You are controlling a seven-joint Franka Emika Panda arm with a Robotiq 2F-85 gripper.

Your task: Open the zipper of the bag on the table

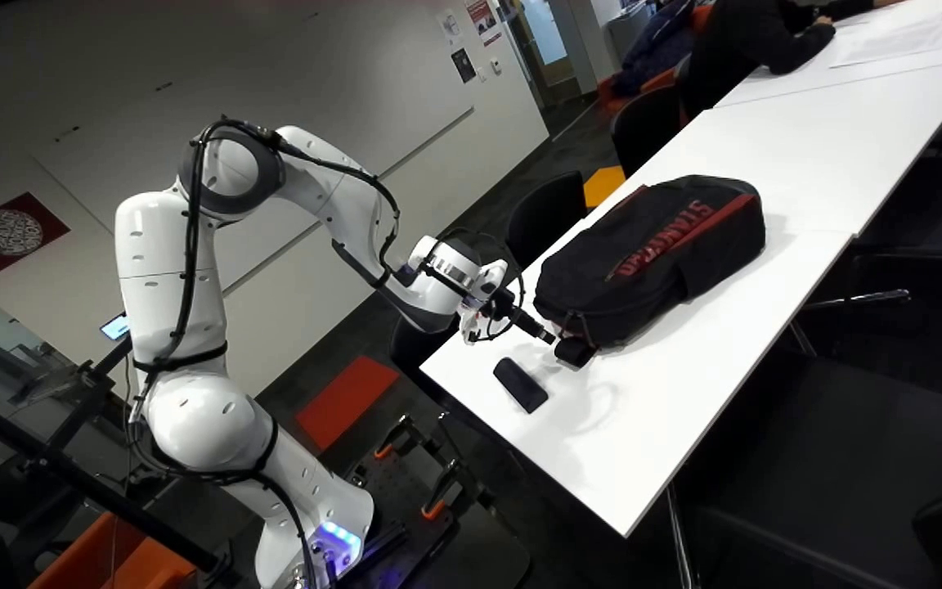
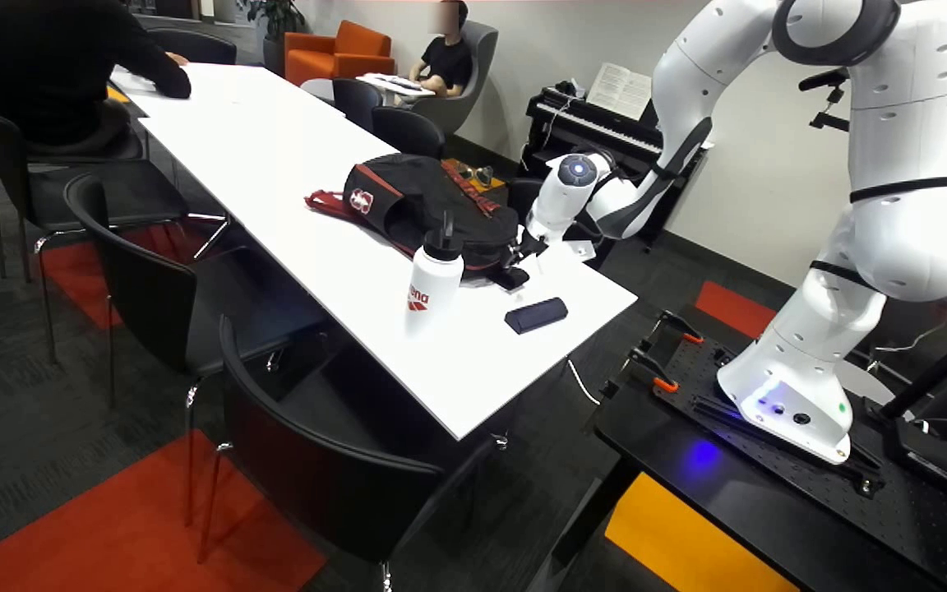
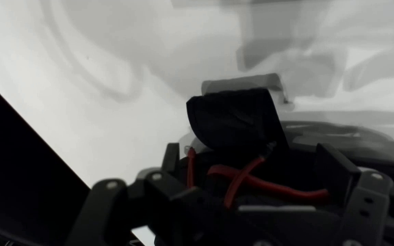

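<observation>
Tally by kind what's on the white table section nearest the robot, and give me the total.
Black-and-red backpack: 1
White water bottle: 1
Dark oblong case, likely a glasses case: 1
Total: 3

bag (image 1: 652, 252) w/ "stan…", btl (image 2: 436, 278) "…ena"
</observation>
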